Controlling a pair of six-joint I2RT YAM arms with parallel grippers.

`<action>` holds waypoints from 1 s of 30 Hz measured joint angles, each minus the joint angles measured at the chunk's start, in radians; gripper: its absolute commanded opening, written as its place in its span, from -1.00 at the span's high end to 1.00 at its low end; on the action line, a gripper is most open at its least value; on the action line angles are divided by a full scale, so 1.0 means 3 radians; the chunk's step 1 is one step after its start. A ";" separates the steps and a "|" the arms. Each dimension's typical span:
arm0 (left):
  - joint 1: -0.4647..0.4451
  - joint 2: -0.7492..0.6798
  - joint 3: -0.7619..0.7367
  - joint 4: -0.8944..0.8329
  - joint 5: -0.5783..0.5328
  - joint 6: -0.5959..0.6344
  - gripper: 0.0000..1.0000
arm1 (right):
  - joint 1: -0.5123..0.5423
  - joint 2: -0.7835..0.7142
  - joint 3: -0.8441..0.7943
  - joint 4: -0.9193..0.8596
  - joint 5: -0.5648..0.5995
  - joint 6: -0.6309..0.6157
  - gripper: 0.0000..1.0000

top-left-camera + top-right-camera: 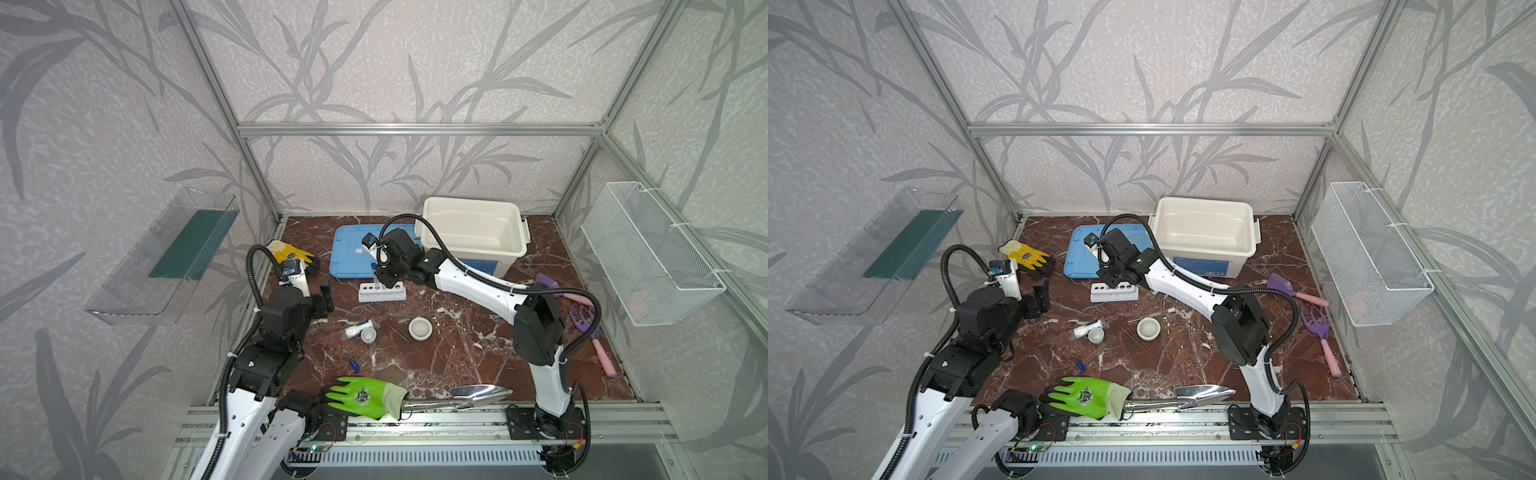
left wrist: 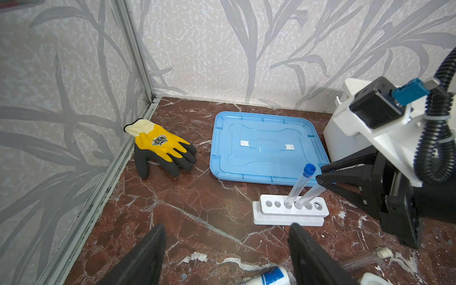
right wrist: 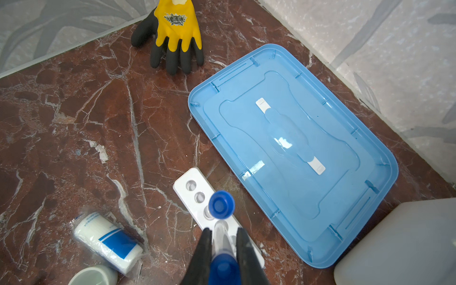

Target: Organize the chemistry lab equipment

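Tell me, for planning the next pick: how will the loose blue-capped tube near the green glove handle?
The tube is round and lies flat on the smooth table, so a nudge would probably roll it. Thin and clear, it is likely light and slippery.

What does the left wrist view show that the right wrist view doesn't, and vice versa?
Left wrist only: the held test tube tilted, tip at the white rack; the open left end effector; a white-capped tube lying flat. Right wrist only: the look down the right end effector, fingers either side of that tube. Both: rack, standing blue-capped tube, blue lid, yellow glove.
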 measured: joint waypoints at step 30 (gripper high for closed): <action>0.0022 0.0045 -0.0032 0.0061 0.0230 0.0032 -0.56 | -0.0006 -0.0019 -0.0172 0.0069 -0.0005 0.0064 0.13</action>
